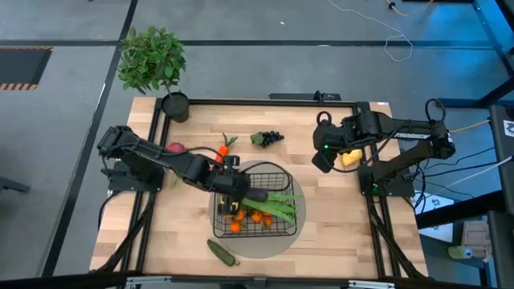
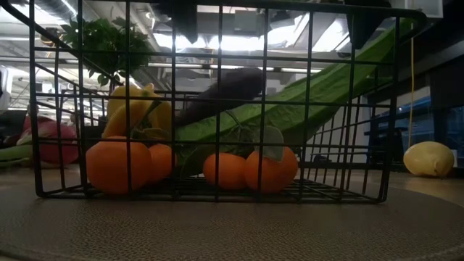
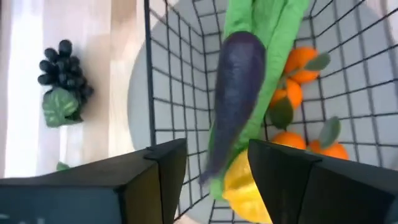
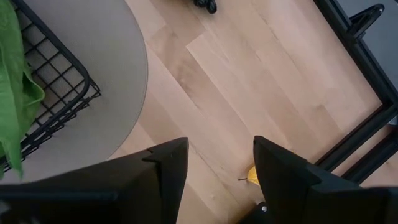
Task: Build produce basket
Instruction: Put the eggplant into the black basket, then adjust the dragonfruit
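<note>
The black wire basket (image 1: 286,171) stands on a round grey mat (image 1: 273,243) mid-table. It holds tangerines (image 2: 250,170), a yellow pepper (image 2: 134,109) and green beans (image 2: 312,94). A purple eggplant (image 3: 239,93) lies slanted on the beans inside the basket, blurred in the left wrist view. My left gripper (image 1: 239,190) is open at the basket's left rim, its fingers on either side of the eggplant's near end without plainly touching it. My right gripper (image 1: 325,156) hangs open above the table's right part, with nothing between its fingers and a lemon (image 1: 349,158) beside it.
Dark grapes (image 1: 269,138), a carrot (image 1: 226,147) and a pink dragon fruit (image 1: 175,148) lie on the wood behind the basket. A cucumber (image 1: 223,254) lies near the front edge. A potted plant (image 1: 151,60) stands at the far left corner.
</note>
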Action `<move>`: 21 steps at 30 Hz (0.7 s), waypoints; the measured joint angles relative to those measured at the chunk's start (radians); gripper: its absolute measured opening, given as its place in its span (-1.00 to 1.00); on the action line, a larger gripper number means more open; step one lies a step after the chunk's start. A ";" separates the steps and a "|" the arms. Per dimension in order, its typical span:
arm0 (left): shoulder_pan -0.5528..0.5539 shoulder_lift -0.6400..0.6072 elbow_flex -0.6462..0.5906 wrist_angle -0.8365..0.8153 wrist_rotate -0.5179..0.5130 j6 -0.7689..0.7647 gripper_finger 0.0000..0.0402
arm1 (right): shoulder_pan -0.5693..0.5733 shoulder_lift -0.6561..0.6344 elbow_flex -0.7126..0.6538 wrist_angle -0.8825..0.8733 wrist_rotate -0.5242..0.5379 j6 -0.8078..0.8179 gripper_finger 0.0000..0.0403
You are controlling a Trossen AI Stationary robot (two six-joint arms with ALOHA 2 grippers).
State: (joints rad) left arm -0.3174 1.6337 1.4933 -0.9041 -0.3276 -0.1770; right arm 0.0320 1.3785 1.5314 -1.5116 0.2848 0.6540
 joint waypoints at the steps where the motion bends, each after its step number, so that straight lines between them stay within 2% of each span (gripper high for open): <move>1: 0.002 -0.001 0.000 -0.014 -0.002 0.001 -0.20 | 0.000 0.000 0.000 0.000 0.000 0.000 -0.15; 4: 0.005 -0.031 0.028 -0.154 -0.001 -0.028 -0.20 | 0.000 0.000 0.000 0.000 -0.001 -0.002 -0.15; 9: 0.013 -0.063 0.117 -0.494 -0.045 -0.215 -0.20 | 0.000 0.000 0.000 -0.001 -0.017 -0.014 -0.15; 13: 0.051 -0.083 0.107 -0.560 -0.058 -0.307 -0.19 | 0.000 0.000 0.000 -0.002 -0.017 -0.065 -0.15; 17: 0.148 -0.103 0.054 -0.663 -0.057 -0.419 -0.19 | 0.000 0.000 0.000 -0.002 -0.017 -0.088 -0.15; 19: 0.201 -0.114 -0.004 -0.669 -0.053 -0.458 -0.19 | 0.000 0.000 0.000 -0.002 -0.017 -0.091 -0.15; 21: 0.266 -0.157 -0.084 -0.668 0.001 -0.463 -0.19 | 0.000 0.000 0.000 -0.002 -0.017 -0.113 -0.15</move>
State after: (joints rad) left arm -0.0518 1.4769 1.4091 -1.5717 -0.3265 -0.6403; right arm 0.0319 1.3785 1.5314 -1.5140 0.2676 0.5415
